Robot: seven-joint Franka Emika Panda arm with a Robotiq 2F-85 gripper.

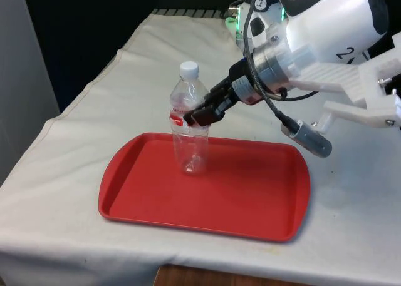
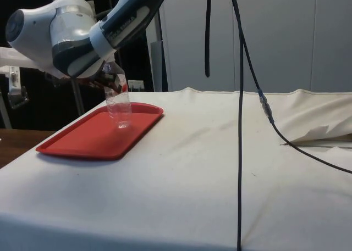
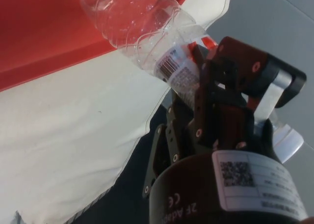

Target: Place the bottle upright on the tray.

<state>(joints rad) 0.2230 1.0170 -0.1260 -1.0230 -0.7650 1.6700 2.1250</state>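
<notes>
A clear plastic bottle (image 1: 190,129) with a white cap and a red-and-white label stands upright with its base on the red tray (image 1: 250,198), towards the tray's far edge. My gripper (image 1: 199,114) is shut on the bottle at its label, reaching in from the front view's right. From the side, the bottle (image 2: 118,105) sits on the tray (image 2: 82,138) with the arm above it. In the wrist view the fingers (image 3: 208,94) clamp the label band of the bottle (image 3: 142,23), with the tray (image 3: 44,33) beyond.
The tray lies on the white cloth near the table's front edge. A black cable (image 2: 240,124) hangs down over the table in the side view. Bare cloth (image 1: 357,198) lies on the front view's right of the tray.
</notes>
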